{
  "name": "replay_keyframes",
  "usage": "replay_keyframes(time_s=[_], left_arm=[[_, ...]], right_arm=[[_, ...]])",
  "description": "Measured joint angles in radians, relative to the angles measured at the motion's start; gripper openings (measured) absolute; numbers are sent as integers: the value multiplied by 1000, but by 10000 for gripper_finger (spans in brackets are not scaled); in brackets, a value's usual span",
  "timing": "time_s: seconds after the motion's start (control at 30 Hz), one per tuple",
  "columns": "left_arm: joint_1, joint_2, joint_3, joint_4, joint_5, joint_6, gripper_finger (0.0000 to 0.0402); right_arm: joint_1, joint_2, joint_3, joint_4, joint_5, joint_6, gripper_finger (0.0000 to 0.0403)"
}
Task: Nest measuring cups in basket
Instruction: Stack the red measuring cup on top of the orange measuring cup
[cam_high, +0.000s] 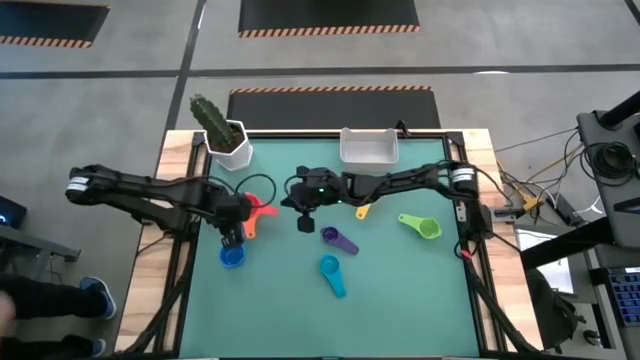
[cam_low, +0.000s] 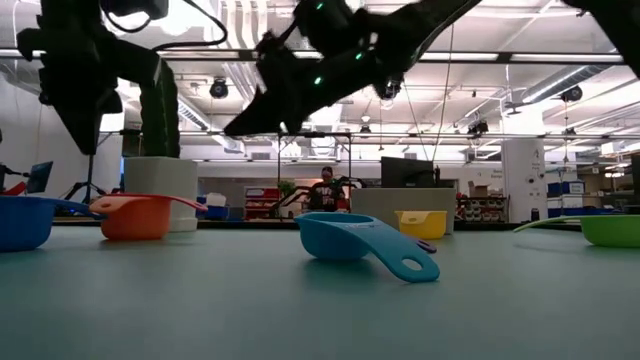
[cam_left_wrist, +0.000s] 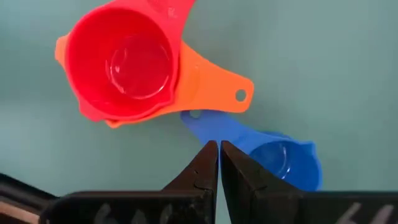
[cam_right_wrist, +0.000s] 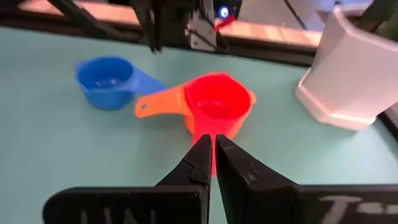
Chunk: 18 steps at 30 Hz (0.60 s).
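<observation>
The red cup (cam_left_wrist: 121, 59) sits nested inside the orange cup (cam_left_wrist: 208, 93) on the mat. The blue cup (cam_left_wrist: 283, 162) stands beside them, its handle (cam_left_wrist: 208, 123) reaching under the orange handle. My left gripper (cam_left_wrist: 219, 144) is shut and empty, raised above the blue cup's handle (cam_high: 232, 240). My right gripper (cam_right_wrist: 212, 138) is shut and empty, raised over the mat's middle (cam_high: 306, 225) and facing the red cup (cam_right_wrist: 217, 102). The purple (cam_high: 338, 238), teal (cam_high: 331, 275), green (cam_high: 422, 226) and yellow (cam_high: 362, 210) cups lie on the mat. The white basket (cam_high: 369, 146) stands at the far edge.
A white pot with a green cactus (cam_high: 228, 140) stands at the far left corner, close behind the red and orange cups. The yellow cup lies partly under my right arm. A person shows far off in the room (cam_low: 325, 190).
</observation>
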Motion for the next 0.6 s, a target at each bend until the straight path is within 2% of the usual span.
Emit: replay_keyframes(time_s=[0.13, 0.3, 0.6], left_arm=[[0, 0, -48, 7, -15, 40, 0], [-5, -15, -129, 75, -79, 1, 0], [-7, -22, -210, 168, -81, -21, 0]], right_arm=[[-5, 97, 97, -24, 4, -1, 9], [-29, 180, 191, -15, 8, 32, 8], [-62, 271, 253, -21, 10, 72, 9]])
